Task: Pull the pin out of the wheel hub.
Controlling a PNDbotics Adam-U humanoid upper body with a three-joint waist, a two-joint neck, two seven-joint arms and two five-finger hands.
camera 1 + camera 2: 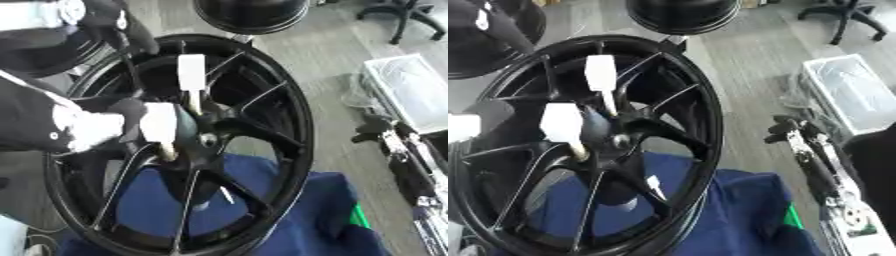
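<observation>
At the black spoked alloy wheel hub [614, 142], the left hand [87, 127], fingers unclear, should draw the white-handled pin [563, 127] straight outward.

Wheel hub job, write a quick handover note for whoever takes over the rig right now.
Left hand: at the hub's left side, clear of the lower pin; its fingers are not closed on it.
Right hand: idle at the right edge, clear of the wheel.
Upper pin and lower pin both stand in the hub.
Done: reach started.
Left: grasp a pin and pull it out.
</observation>
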